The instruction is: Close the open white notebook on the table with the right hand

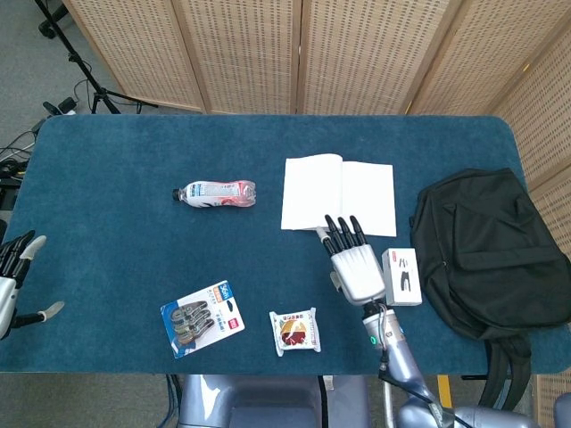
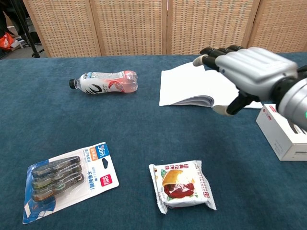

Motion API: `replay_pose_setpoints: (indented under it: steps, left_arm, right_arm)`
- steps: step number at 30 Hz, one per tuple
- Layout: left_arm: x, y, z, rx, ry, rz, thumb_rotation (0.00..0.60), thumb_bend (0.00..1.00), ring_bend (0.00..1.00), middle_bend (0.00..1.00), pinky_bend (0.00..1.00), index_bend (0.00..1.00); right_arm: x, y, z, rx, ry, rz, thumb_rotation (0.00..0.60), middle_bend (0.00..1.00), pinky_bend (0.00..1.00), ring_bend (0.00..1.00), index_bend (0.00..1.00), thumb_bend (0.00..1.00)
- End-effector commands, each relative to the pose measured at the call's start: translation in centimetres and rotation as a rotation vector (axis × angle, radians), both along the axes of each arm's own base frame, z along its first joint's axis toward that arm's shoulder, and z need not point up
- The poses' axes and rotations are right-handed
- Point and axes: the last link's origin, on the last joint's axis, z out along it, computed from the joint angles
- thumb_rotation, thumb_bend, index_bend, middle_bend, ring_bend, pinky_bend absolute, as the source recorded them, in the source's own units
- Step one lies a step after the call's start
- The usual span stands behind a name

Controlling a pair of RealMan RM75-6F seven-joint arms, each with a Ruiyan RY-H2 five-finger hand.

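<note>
The white notebook (image 1: pixel 338 194) (image 2: pixel 192 86) lies open and flat on the blue table, a little right of centre. My right hand (image 1: pixel 355 264) (image 2: pixel 249 72) hovers palm down just in front of the notebook's near edge, fingers stretched out and apart, holding nothing. Its fingertips (image 1: pixel 341 223) reach over that near edge. My left hand (image 1: pixel 12 281) stays at the table's far left edge, fingers spread and empty; the chest view does not show it.
A black backpack (image 1: pixel 495 245) lies at the right. A small white box (image 1: pixel 401 276) (image 2: pixel 284 129) sits beside my right hand. A drink bottle (image 1: pixel 215 193), a blister pack of correction tapes and a snack packet (image 1: pixel 295 331) lie left and front.
</note>
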Motion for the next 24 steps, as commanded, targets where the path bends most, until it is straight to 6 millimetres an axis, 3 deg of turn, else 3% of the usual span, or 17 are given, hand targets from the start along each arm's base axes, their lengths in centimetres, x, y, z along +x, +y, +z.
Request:
replay_pose_setpoints:
  steps: [1,8,15,18,24]
  left_arm:
    - [0.0,-0.1,0.1,-0.002,-0.007,-0.001,0.552,0.07,0.0,0.0,0.08,0.0]
    - [-0.1,0.0,0.2,-0.01,-0.02,-0.002,0.551,0.07,0.0,0.0,0.08,0.0]
    - [-0.1,0.2,-0.3,-0.034,-0.021,-0.002,0.552,0.07,0.0,0.0,0.08,0.0]
    - [-0.1,0.2,-0.5,-0.043,-0.018,-0.003,0.553,0.07,0.0,0.0,0.08,0.0]
    - [0.0,0.3,-0.7,-0.05,-0.016,-0.004,0.552,0.07,0.0,0.0,0.08,0.0]
  right_arm:
    - [1.8,-1.3,-2.3,-0.004,0.009,-0.011,0.6,0.0,0.0,0.0,0.09,0.34]
    - [2.6,-2.9,-4.6,-0.039,0.013,-0.037,0.6,0.0,0.0,0.0,0.09,0.34]
    - [1.8,-4.8,-5.1,-0.07,0.021,-0.069,0.6,0.0,0.0,0.0,0.06,0.34]
    - [1.5,-5.3,-5.3,-0.084,0.013,-0.061,0.6,0.0,0.0,0.0,0.0,0.31]
    - [1.3,-5.8,-5.5,-0.093,0.004,-0.05,0.6,0.0,0.0,0.0,0.0,0.26]
